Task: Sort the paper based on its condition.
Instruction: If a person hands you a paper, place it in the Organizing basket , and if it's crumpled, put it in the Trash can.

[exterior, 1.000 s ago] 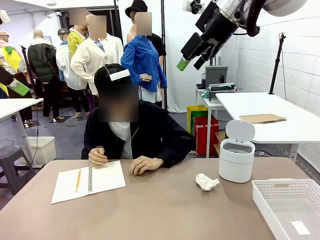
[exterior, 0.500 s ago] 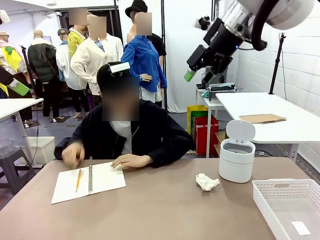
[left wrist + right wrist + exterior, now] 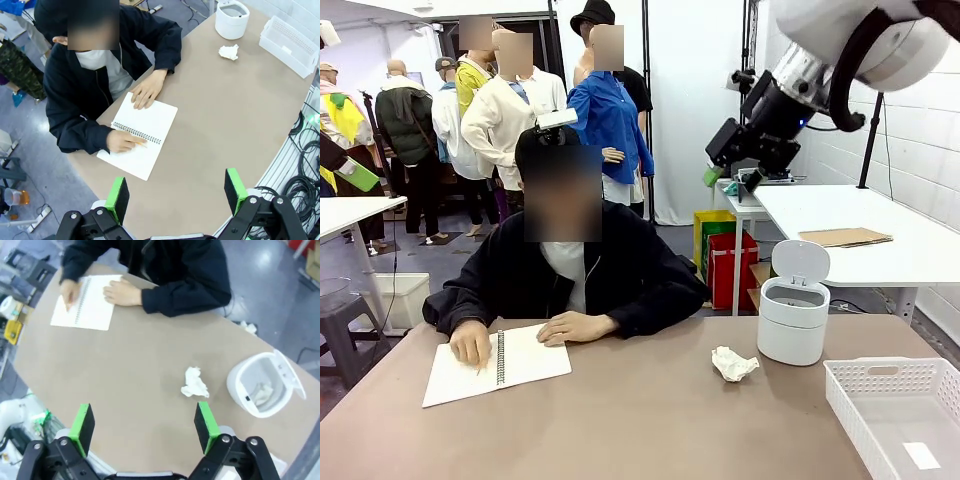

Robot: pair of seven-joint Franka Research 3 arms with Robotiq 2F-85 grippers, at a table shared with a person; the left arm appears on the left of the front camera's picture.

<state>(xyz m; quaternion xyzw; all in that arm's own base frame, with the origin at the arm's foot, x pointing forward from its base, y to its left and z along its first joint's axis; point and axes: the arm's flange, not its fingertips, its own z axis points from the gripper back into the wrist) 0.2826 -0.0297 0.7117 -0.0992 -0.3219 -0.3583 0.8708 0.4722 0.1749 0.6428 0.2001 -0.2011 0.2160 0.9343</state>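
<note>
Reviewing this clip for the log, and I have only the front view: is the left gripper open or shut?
Observer: The left gripper is open and empty, looking down on the notebook.
Operator: And the right one? I see it side-on.
Observer: The right gripper is open and empty, high over the table, with the crumpled wad below it.
Operator: Anything inside the bin?
Observer: The bin stands with its lid up; something pale lies inside, too unclear to call paper.
</note>
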